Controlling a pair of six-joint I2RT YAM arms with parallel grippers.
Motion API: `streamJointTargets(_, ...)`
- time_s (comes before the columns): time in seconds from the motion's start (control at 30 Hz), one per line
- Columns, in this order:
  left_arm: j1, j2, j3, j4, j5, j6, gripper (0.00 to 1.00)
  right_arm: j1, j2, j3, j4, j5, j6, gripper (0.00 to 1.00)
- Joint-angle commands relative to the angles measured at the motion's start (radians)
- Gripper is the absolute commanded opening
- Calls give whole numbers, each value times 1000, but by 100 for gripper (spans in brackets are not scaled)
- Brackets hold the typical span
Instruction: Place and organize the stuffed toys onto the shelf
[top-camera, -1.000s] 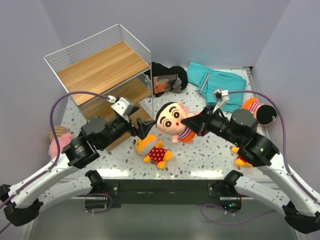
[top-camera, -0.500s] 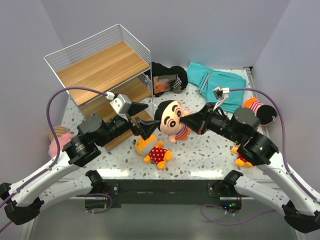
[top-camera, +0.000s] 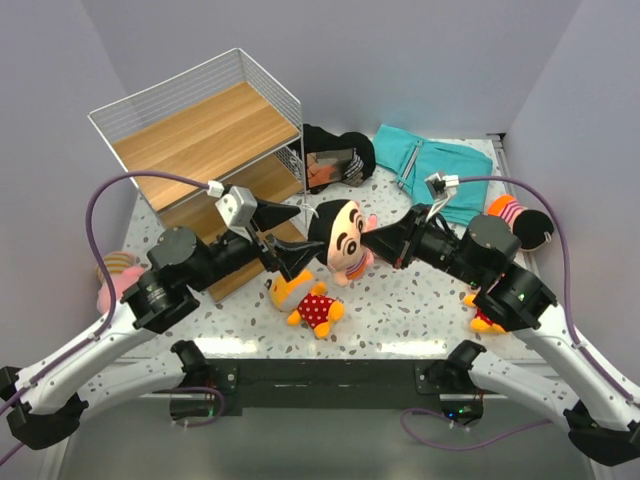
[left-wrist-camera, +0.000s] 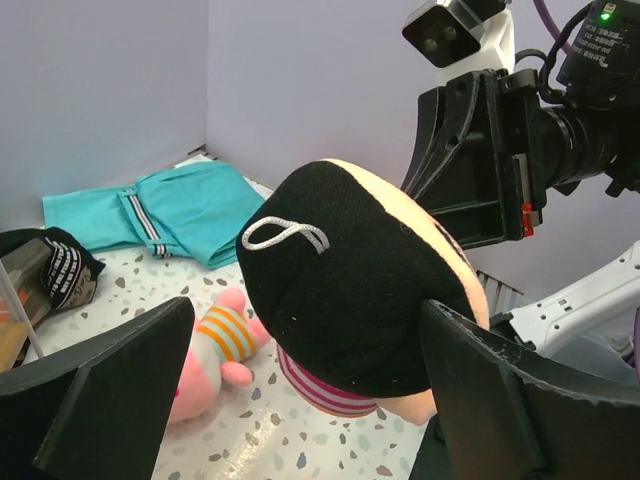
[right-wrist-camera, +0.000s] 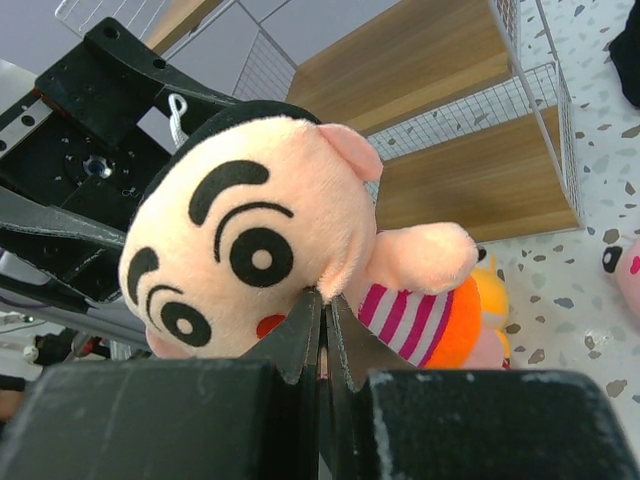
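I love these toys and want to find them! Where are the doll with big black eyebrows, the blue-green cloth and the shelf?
striped doll (top-camera: 343, 238), top view, on its face.
teal cloth (top-camera: 445, 170), top view, on the middle of the fabric.
shelf (top-camera: 195, 135), top view, on its bare top board.

Shelf (top-camera: 200, 135), wire + wood boards, upright at table (top-camera: 400, 300) back-left corner. Striped doll (top-camera: 345, 238) in air over centre; polka-dot doll (top-camera: 310, 302) flat nr front edge; pink doll (top-camera: 110, 285) at L edge.
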Motion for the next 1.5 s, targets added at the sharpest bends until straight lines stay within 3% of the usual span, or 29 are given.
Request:
streamJointTargets(0.0, -5, -11, 45, 50, 27, -25, 100, 6, -8, 13, 79, -41, -23, 0)
streamJointTargets(0.17, -6, -30, 66, 45, 7, -26, 100, 6, -2, 31, 109, -12, -14, 0)
streamJointTargets(0.5, -5, -118, 149, -71, -108, 9, 100, 8, 264, 393, 105, 126, 0, 0)
streamJointTargets(1.0, -5, -181, -65, -122, -135, 124, 100, 46, 673, 783, 353, 126, 108, 0)
streamJointTargets(1.17, -5, -196, -122, -98, -129, 161, 100, 72, 808, 936, 384, 136, 111, 0)
streamJointTargets(1.47, -5, -248, -162, -115, -135, 175, 100, 121, 997, 1062, 422, 198, 86, 0)
